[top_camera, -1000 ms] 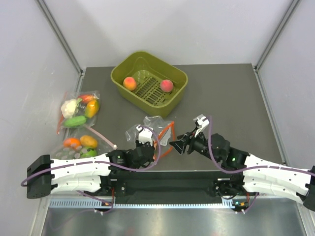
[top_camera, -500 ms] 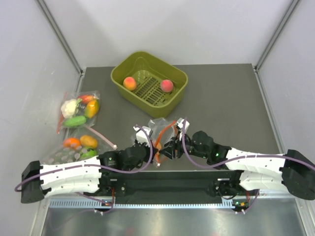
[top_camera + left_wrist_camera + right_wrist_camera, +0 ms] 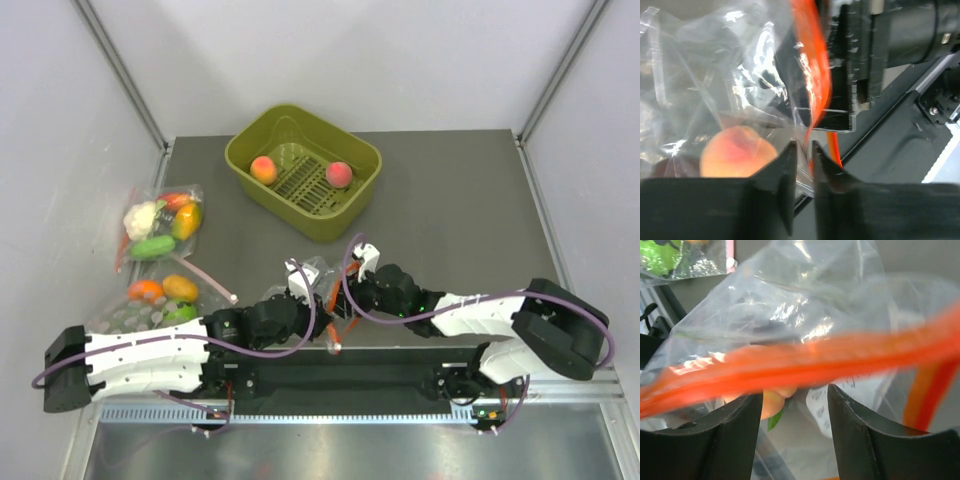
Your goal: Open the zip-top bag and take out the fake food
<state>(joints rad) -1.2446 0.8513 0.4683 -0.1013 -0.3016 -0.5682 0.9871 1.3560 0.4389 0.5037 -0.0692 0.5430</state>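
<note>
Opening step: left gripper (image 3: 802,150) opens at bag (image 3: 715,60) lip by the zip strip (image 3: 810,60); right gripper (image 3: 792,395) spread at the strip. Next: right clamps, pull apart. One peach (image 3: 735,157) inside bag.

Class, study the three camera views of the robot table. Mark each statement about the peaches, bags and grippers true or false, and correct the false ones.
1. Two peaches lie in the green basket. True.
2. The zip-top bag is empty. False: a peach shows inside it.
3. The right gripper hangs over the basket. False: it is at the zip-top bag, fingers apart, with the orange zip strip crossing before them.
4. The left gripper is opening at the bag's plastic. True.
5. The bag of cauliflower and cucumber lies by the left edge of the table. True.
</note>
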